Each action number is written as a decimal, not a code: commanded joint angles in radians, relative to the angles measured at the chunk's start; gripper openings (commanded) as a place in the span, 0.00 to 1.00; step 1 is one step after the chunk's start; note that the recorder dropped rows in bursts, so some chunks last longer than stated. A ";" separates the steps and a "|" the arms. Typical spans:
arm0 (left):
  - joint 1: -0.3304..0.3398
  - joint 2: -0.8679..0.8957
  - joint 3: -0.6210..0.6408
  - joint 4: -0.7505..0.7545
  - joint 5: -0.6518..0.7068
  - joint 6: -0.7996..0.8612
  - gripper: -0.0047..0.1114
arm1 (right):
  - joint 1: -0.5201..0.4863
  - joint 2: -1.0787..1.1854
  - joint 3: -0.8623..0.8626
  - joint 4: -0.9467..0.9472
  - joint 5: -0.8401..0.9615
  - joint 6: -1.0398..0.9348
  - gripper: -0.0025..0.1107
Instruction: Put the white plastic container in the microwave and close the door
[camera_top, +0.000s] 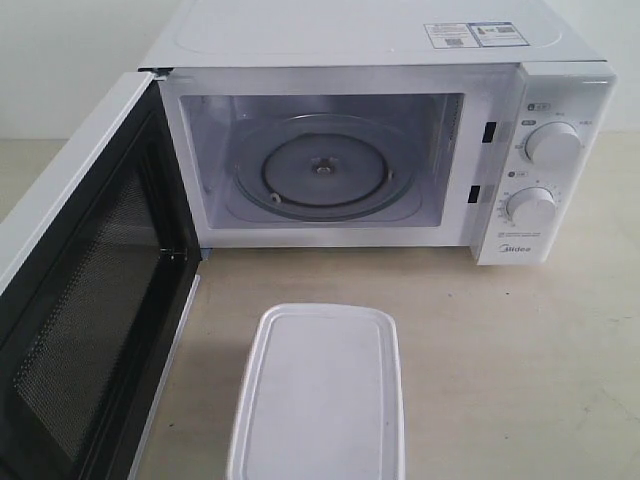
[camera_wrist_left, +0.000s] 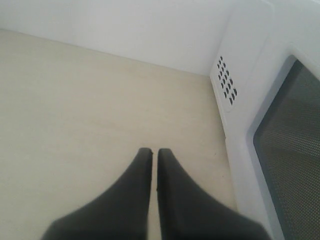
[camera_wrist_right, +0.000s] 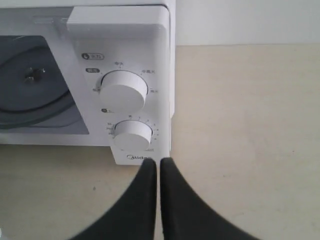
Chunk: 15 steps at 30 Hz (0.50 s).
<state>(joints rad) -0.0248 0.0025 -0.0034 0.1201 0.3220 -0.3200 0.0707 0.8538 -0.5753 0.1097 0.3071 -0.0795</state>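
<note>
The white plastic container (camera_top: 318, 395), lid on, lies on the table in front of the microwave (camera_top: 540, 85). The microwave stands open, its glass turntable (camera_top: 322, 168) bare. Its door (camera_top: 85, 300) swings out to the left, dark mesh window facing inward. Neither gripper shows in the exterior view. My left gripper (camera_wrist_left: 154, 152) is shut on nothing above bare table, beside the door's outer face (camera_wrist_left: 292, 150). My right gripper (camera_wrist_right: 158, 162) is shut and holds nothing, hovering near the microwave's lower knob (camera_wrist_right: 132, 132).
The beige table (camera_top: 520, 370) stretches to the right of the container. A white wall (camera_wrist_left: 125, 25) stands behind the table. The microwave's side vent holes (camera_wrist_left: 226, 80) show in the left wrist view. Two round knobs (camera_top: 552, 143) sit on the right panel.
</note>
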 joint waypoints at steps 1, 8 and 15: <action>0.002 -0.002 0.003 -0.004 -0.006 0.004 0.08 | -0.001 0.006 0.028 0.030 -0.134 -0.016 0.02; 0.002 -0.002 0.003 -0.004 -0.006 0.004 0.08 | -0.001 0.006 0.383 0.009 -0.731 0.118 0.02; 0.002 -0.002 0.003 -0.004 -0.006 0.004 0.08 | -0.001 0.072 0.570 -0.262 -1.007 0.216 0.02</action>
<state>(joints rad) -0.0248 0.0025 -0.0034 0.1201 0.3220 -0.3200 0.0707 0.8831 -0.0231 -0.0493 -0.6285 0.1029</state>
